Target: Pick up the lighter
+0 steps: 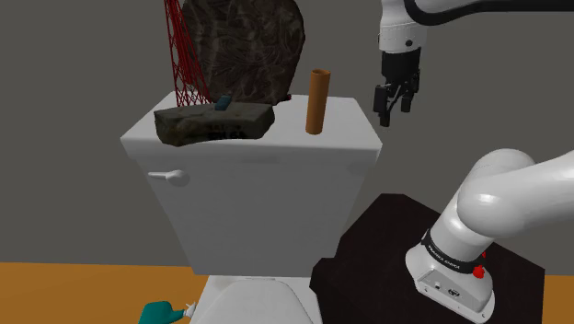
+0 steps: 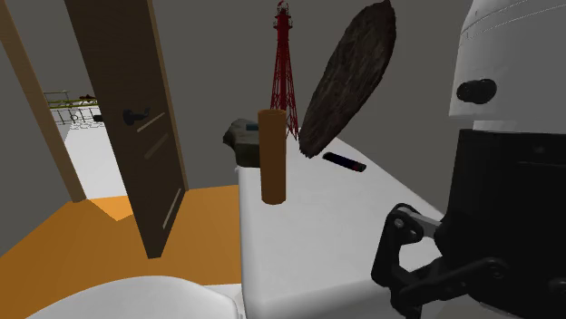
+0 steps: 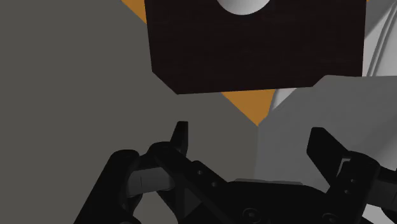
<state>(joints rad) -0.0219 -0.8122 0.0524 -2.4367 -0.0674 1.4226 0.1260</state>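
Up on the flat white toilet tank lid (image 1: 342, 132) sits the lighter (image 2: 345, 163), a small, slim dark bar. It lies flat in the shadow under a big leaning disc (image 2: 349, 77) that is rough, mottled brown and stone-like. In the shoulder view the lighter just peeks over the top edge of a craggy, dark olive slab (image 1: 210, 123), low and lumpy with a rocky surface.

Near the lid's other end a smooth brown cylinder (image 1: 317, 101) stands upright, well apart from the lighter. Behind the slab rises a red lattice tower (image 2: 283, 68), thin wire-like struts tapering to a point.

The all-black gripper (image 1: 393, 114) hangs off the end of the tank, beyond the cylinder and clear of the lid, pointing down. Its fingers (image 3: 181, 135) are spread wide with nothing between them. Below it the wrist view takes in the stand (image 3: 254, 51), a boxy block with a very dark, faintly grained surface, plus a wedge of flat orange floor (image 3: 251, 105) and plain grey wall.

On the tank's front there's a rounded white flush lever (image 1: 170, 176). Off to the side stands a plain brown door (image 2: 136, 109), open, with a dark knob.
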